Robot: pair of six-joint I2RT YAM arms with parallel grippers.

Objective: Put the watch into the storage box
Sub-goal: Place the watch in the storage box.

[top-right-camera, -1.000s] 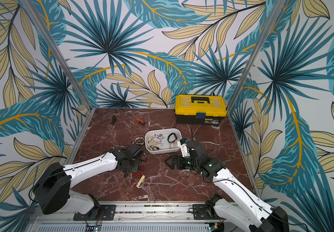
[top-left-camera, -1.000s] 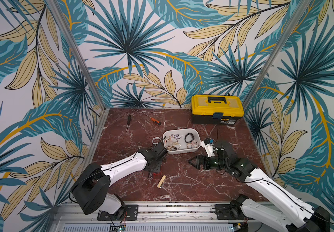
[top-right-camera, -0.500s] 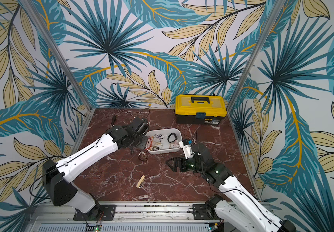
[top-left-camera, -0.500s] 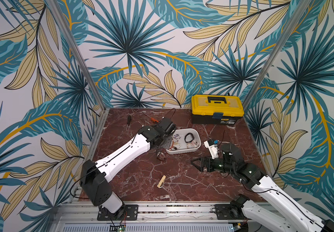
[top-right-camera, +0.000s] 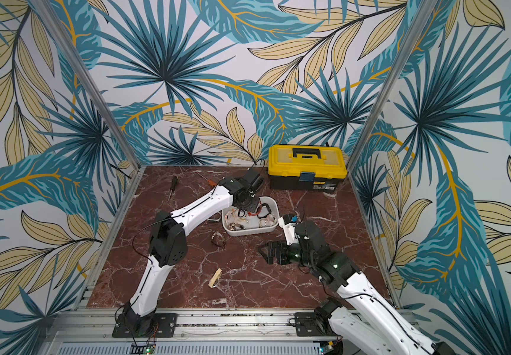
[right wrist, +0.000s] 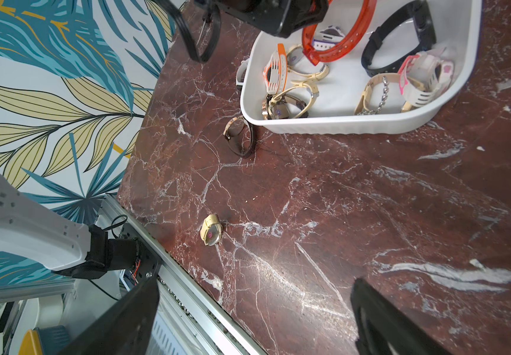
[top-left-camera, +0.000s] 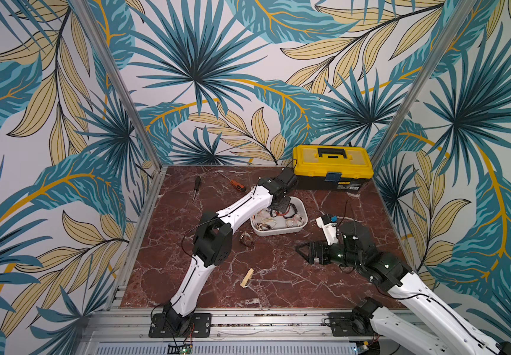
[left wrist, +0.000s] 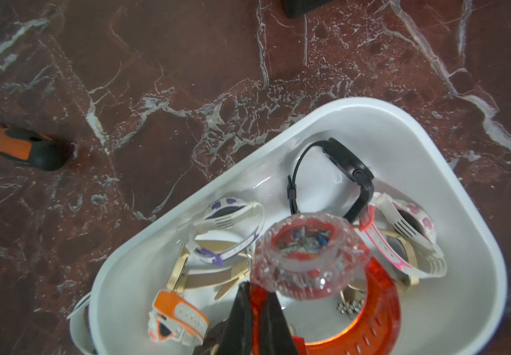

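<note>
Worktop [top-left-camera: 279,292] nearest me, and the right hand [top-left-camera: 301,252] hovers above it spread wide, holding nothing. Farther back the left hand [left wrist: 255,290] is pinched tight on the orange watch [left wrist: 306,249] (by its strap), held above the white storage box [left wrist: 371,106].

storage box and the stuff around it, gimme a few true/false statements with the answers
The left tool grips the orange watch above the storage box. True.
The right tool is shut on a watch. False: it is open and empty, over the table.
Every watch is in the storage box. False: a brown watch and a cream watch lie on the table.
The yellow toolbox is closed. True.
A black watch lies inside the storage box. True.
</note>
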